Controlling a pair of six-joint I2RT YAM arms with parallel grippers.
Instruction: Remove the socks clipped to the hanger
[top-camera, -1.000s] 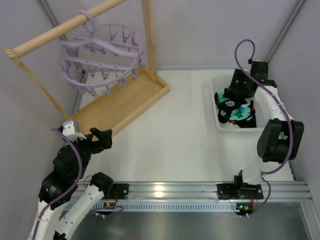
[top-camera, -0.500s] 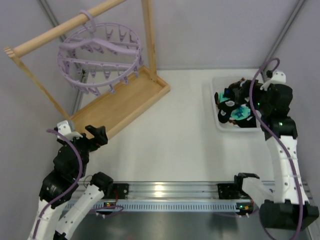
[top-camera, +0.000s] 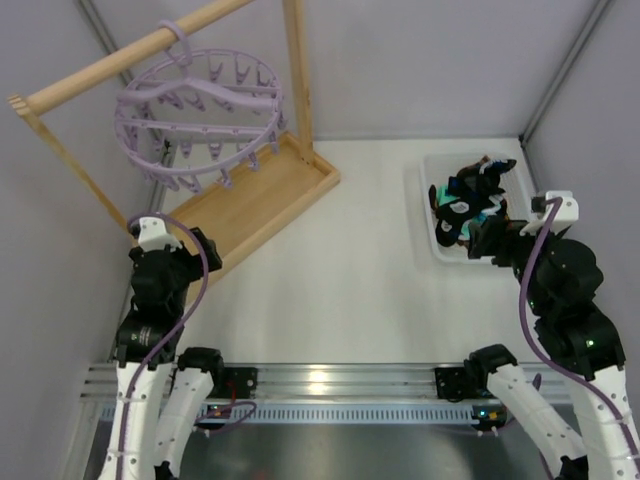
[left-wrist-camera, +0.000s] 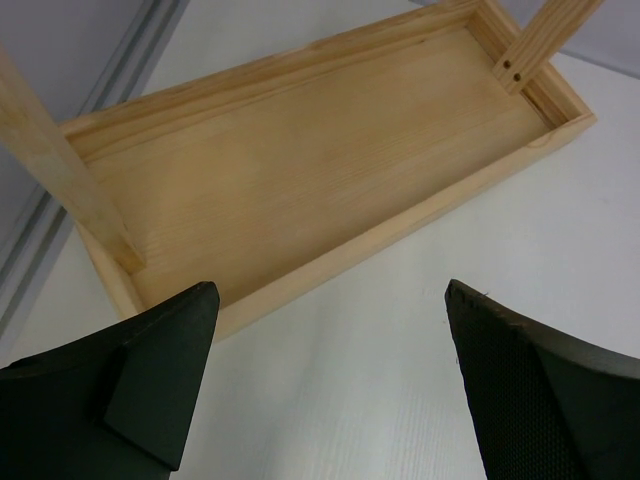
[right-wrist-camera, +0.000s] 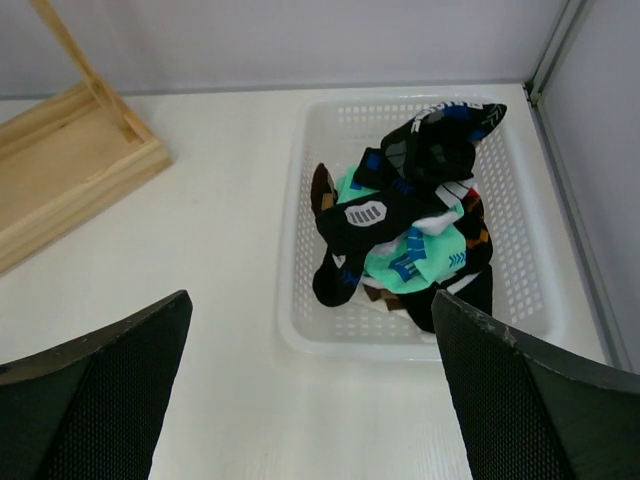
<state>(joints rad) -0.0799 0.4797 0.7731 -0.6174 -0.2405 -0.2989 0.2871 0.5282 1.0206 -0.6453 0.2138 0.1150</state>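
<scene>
Right wrist view: socks (right-wrist-camera: 405, 225) heaped, long axis diagonal, in basket (right-wrist-camera: 296, 250) near counter (top-camera: 340, 270) edge; hanger (top-camera: 200, 110) tilted; left end effector (left-wrist-camera: 330, 310) and right end effector (right-wrist-camera: 310, 370) released.

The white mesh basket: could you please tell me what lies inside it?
A tangled heap of patterned socks, black ones over mint and brown. The heap covers lower socks, so their number cannot be told.
</scene>
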